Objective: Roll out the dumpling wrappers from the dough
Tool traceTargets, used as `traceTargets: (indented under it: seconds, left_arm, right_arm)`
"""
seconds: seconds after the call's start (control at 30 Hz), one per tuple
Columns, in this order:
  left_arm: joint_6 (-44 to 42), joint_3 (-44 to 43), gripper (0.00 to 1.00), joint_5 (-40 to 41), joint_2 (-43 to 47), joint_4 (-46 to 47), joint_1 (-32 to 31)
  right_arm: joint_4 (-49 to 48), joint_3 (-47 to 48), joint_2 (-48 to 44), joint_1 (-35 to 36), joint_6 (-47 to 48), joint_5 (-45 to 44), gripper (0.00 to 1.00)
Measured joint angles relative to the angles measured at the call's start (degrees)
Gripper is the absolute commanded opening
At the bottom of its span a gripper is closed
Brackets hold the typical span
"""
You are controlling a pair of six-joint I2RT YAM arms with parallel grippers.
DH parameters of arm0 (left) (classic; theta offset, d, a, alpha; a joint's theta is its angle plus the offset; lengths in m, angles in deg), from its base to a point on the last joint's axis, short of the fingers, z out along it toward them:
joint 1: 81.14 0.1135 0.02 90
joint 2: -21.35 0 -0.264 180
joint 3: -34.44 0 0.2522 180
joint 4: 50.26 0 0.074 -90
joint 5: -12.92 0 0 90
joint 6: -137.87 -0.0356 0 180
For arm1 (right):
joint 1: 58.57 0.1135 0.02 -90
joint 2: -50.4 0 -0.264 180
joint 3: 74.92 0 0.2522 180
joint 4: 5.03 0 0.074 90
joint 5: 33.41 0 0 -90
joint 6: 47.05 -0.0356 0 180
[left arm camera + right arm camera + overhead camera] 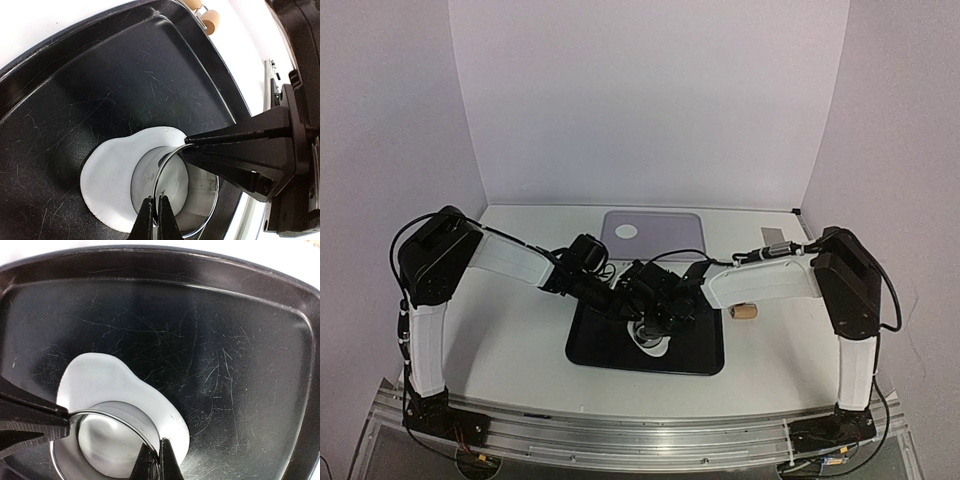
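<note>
Pressing ring cutter (125, 416) into dough (100, 375) sheet on black tray (200, 340). Left gripper (156, 212), right gripper (157, 456): jaws clenched on rim at separate spots, likely for even cut. One dumpling wrapper (627, 231) parked on purple tray (680, 238).

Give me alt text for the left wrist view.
A metal ring cutter sits on flat white dough in a black tray, its rim pinched by the left gripper from below and the right gripper from the right. A wooden handle shows at top.

A robotics lab booth — bare white walls (650, 100), aluminium mounting rail (640, 432).
</note>
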Motion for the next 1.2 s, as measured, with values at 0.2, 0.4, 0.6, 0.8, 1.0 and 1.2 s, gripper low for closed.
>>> traceTargets:
  seconds: [0.2, 0.4, 0.6, 0.8, 1.0, 1.2]
  left_arm:
    - [-0.1, -0.4, 0.0, 0.3, -0.2, -0.3, 0.0]
    - [-0.9, -7.9, 0.0, -2.4, -3.8, -9.1, 0.9]
    - [-3.0, -10.7, 0.0, -4.4, -5.3, -13.4, 1.7]
    - [-2.5, -4.5, 0.0, -3.2, -1.8, -6.8, 1.3]
    - [-0.9, 3.9, 0.0, 0.3, 2.6, 1.0, 1.3]
    - [-0.9, -4.2, 0.0, -5.2, -2.6, -6.6, 2.9]
  right_arm:
    - [0.6, 0.6, 0.4, 0.4, 0.4, -0.3, 0.0]
    - [-1.2, -1.4, 0.0, 3.2, -7.2, -4.4, 0.0]
    - [-2.5, -2.6, -0.7, 3.5, -11.5, -4.5, 0.0]
    - [-1.8, -1.2, -0.3, 1.4, -8.7, -1.2, 0.0]
    - [-0.9, 1.9, 1.3, 0.3, -4.1, 3.7, 0.0]
    - [-0.8, 1.4, 1.3, 1.8, -7.3, 1.8, 0.0]
